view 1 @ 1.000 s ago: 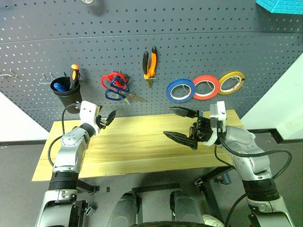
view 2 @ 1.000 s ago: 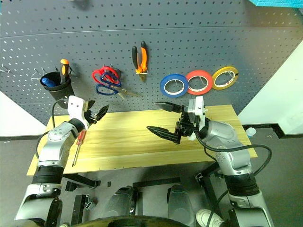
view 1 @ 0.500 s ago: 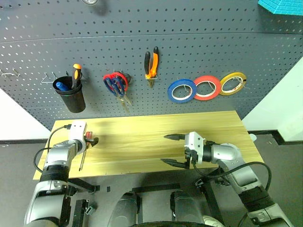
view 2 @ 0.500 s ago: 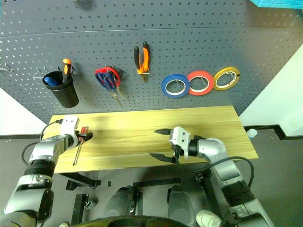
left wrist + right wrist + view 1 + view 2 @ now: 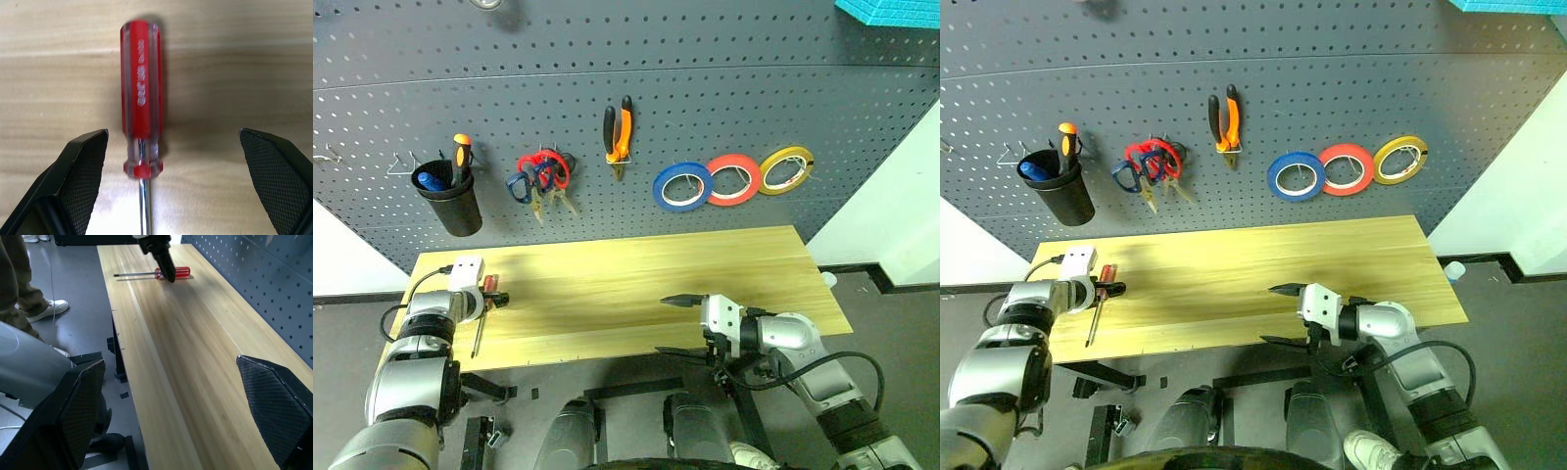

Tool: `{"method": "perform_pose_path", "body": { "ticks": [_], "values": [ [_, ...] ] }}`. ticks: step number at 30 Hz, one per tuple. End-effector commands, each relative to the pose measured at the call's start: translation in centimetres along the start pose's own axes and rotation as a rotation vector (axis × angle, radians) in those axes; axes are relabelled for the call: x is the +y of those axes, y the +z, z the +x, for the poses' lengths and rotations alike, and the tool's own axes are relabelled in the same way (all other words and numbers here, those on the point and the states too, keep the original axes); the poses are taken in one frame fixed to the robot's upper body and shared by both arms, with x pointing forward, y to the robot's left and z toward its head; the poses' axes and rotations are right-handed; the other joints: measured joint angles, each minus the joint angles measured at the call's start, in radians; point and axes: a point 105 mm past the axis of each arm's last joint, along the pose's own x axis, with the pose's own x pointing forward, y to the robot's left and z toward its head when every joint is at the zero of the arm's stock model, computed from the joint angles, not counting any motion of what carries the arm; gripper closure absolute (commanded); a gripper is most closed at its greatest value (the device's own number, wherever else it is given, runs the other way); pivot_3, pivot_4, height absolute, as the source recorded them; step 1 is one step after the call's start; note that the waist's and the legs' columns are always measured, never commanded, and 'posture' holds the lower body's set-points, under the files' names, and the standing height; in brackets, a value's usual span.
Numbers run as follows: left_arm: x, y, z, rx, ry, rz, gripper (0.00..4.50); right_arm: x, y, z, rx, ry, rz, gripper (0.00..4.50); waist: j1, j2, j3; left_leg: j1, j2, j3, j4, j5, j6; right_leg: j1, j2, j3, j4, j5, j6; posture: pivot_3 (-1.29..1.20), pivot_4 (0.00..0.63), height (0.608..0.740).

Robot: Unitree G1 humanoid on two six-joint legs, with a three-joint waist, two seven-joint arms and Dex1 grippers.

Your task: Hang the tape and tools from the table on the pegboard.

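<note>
At the worktop's (image 5: 636, 284) left end, head view, the left claw (image 5: 495, 300) stands spread over the handle of the screwdriver (image 5: 480, 323), which lies flat with its shaft running toward the near edge; the right claw (image 5: 683, 325) is spread and empty at the near edge. Pliers (image 5: 618, 133), scissors (image 5: 540, 180) and tape (image 5: 682, 186) already hang on the pegboard (image 5: 705, 108), so the screwdriver appears to be the last item. A black cup (image 5: 453, 203) hangs at the board's left. Left wrist view: the red handle (image 5: 141, 93) lies between the two fingers (image 5: 80, 171), nearer one than the other and touching neither. Advisable to centre the claw on the handle and close across its thick part, not the steel shaft, so it does not roll. Right wrist view: fingers (image 5: 271, 411) wide apart over bare wood; a person's legs (image 5: 22, 289) stand on the grey floor beside the worktop.
</note>
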Motion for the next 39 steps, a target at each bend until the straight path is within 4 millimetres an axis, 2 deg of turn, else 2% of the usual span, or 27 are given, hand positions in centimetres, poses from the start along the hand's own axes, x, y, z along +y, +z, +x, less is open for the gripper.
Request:
{"method": "perform_pose_path", "body": {
  "ticks": [1,5,8,17,24,29,32,36,39],
  "values": [
    [0.1,0.4,0.1,-0.003,0.017,0.02,0.04,-0.1,0.2,-0.7,-0.005,-0.018,-0.018,0.0,-0.001,-0.001,0.001,0.0,0.0,0.0,0.0,0.0,0.0,0.0,0.0,0.0,0.0,0.0,0.0,-0.09,0.154,0.74],
    [0.1,-0.3,0.3,0.021,0.019,0.012,0.04,0.0,0.0,-1.1,0.004,-0.031,-0.011,0.0,-0.003,-0.001,0.005,0.0,0.0,0.0,-0.001,0.0,0.0,-0.001,0.0,0.0,0.0,0.0,0.001,-0.11,0.164,0.74],
    [0.0,-0.5,0.4,0.023,0.017,0.01,0.62,0.1,-0.1,-1.4,0.009,-0.041,-0.007,0.0,-0.002,-0.002,0.01,0.0,0.0,0.0,0.0,0.0,0.0,-0.001,0.0,0.0,0.0,0.0,0.001,-0.12,0.168,0.74],
    [0.3,-0.7,0.4,0.018,0.025,-0.002,3.62,0.2,-0.5,-1.6,0.018,-0.051,-0.002,0.0,-0.003,-0.001,0.013,0.0,0.0,0.0,-0.001,0.0,0.0,-0.001,-0.001,0.0,0.0,-0.001,0.001,-0.12,0.17,0.74],
    [0.5,-0.5,0.2,0.003,0.007,0.018,3.69,-0.1,0.3,-1.3,-0.004,-0.048,-0.015,0.0,-0.003,-0.001,0.014,0.0,0.0,0.0,-0.001,0.0,0.0,-0.001,-0.001,0.0,0.0,-0.001,-0.001,-0.12,0.164,0.74],
    [0.1,0.8,-1.1,-0.116,-0.091,0.087,3.69,-1.3,4.2,-1.4,-0.158,-0.065,-0.019,0.0,-0.012,-0.001,0.015,-0.002,0.0,0.0,-0.002,0.0,0.0,-0.002,-0.001,0.0,-0.002,-0.001,0.0,-0.11,0.158,0.74],
    [-0.8,1.7,-3.5,-0.266,-0.152,0.158,3.69,-2.1,6.6,-1.4,-0.254,-0.075,-0.004,0.0,-0.016,-0.001,0.016,-0.003,0.001,0.0,-0.004,0.0,0.0,-0.004,-0.002,0.0,-0.002,-0.001,0.0,-0.1,0.15,0.74],
    [-2.2,1.8,-8.2,-0.479,-0.23,0.258,3.69,-3.6,10.8,-1.5,-0.41,-0.081,0.016,0.0,-0.014,0.0,0.016,-0.003,0.001,0.0,-0.01,0.0,0.0,-0.007,-0.003,0.001,-0.003,0.0,-0.008,-0.08,0.14,0.74],
    [-3.0,1.9,-10.6,-0.579,-0.274,0.288,3.69,-3.9,12.4,-1.4,-0.46,-0.054,0.03,0.0,0.002,0.0,0.016,-0.003,0.001,0.0,-0.013,0.0,0.0,-0.008,-0.003,0.001,-0.004,-0.002,-0.012,-0.07,0.131,0.74]
  ]
}}
